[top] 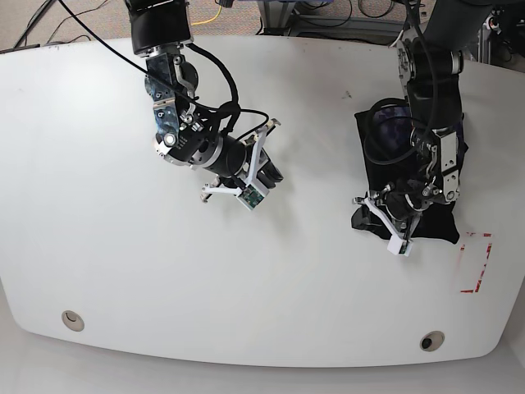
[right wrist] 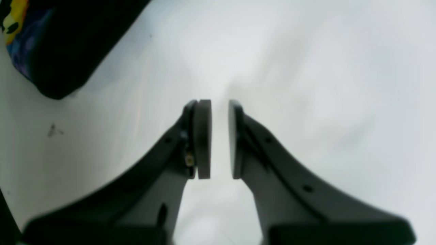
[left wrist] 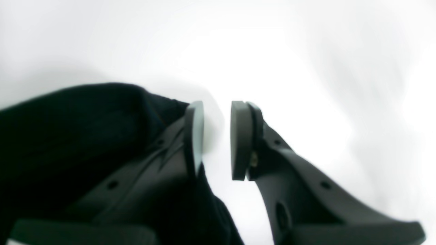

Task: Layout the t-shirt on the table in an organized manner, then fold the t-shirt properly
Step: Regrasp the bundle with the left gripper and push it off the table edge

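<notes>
The black t-shirt (top: 406, 168) lay folded into a compact bundle on the white bench (top: 98, 246), toward the side bearing the red tape mark (top: 476, 261). The left gripper (left wrist: 217, 139) stood at the bundle's edge, its jaws slightly apart and empty, cloth beside one pad only. The right gripper (right wrist: 219, 139) hung over bare bench, well apart from the shirt, its jaws narrowly parted and holding nothing.

Black cabled arms, white gripper (top: 246, 174) brackets.
</notes>
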`<state>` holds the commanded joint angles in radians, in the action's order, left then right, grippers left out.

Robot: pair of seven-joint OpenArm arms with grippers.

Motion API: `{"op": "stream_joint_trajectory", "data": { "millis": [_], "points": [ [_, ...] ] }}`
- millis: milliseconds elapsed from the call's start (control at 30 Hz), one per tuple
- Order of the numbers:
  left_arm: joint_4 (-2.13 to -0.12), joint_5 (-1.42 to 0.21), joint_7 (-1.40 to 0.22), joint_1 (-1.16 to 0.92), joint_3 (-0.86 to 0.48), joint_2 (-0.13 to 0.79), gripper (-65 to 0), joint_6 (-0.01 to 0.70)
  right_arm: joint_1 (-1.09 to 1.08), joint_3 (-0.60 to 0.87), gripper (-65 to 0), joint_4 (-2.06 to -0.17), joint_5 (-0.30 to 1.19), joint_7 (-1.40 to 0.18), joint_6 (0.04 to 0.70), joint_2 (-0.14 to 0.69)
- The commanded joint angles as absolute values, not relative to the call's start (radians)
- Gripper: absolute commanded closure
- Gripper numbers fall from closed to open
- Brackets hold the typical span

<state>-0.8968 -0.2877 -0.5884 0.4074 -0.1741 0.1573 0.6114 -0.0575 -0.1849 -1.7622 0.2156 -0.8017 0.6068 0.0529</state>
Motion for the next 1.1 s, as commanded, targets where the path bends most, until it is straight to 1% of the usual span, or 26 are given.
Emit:
{"op": "stream_joint_trajectory", "data": {
  "millis": [133, 333, 500, 733, 800, 900, 1033, 1100],
  "points": [
    [-1.043, -0.288, -0.687, 0.404, -0.188, 0.157, -12.6, 0.639, -0.058, -0.185, -8.7, -1.762, 0.216, -0.803, 0.607, 0.051],
    [-1.276, -0.288, -0.862, 0.398, -0.275, 0.150, -12.6, 0.639, -0.058, -0.186, -8.7, -1.762, 0.216, -0.811, 0.607, 0.051],
    [-1.454, -0.318, -0.970, 0.318, -0.283, 0.148, -12.6, 0.639, -0.058, -0.186, -8.7, -1.762, 0.216, -0.826, 0.607, 0.050],
    [-1.650, -0.409, -0.997, 0.114, -0.283, 0.147, -12.6, 0.631, -0.058, -0.186, -8.7, -1.762, 0.216, -0.828, 0.607, 0.048],
    [-1.696, -0.417, -0.992, 0.062, -0.283, 0.120, -12.6, 0.627, -0.058, -0.186, -8.7, -1.762, 0.216, -0.828, 0.607, 0.048],
    [-1.768, -0.398, -0.974, -0.033, -0.283, 0.071, -12.6, 0.584, -0.059, -0.186, -8.7, -1.761, 0.216, -0.828, 0.607, 0.048],
    [-1.744, -0.358, -0.917, -0.073, -0.283, 0.056, -12.6, 0.573, -0.061, -0.186, -8.7, -1.761, 0.216, -0.828, 0.608, 0.048],
    [-1.685, -0.351, -0.898, -0.071, -0.285, 0.059, -12.6, 0.573, -0.062, -0.186, -8.7, -1.761, 0.216, -0.828, 0.608, 0.048]
  ]
}}
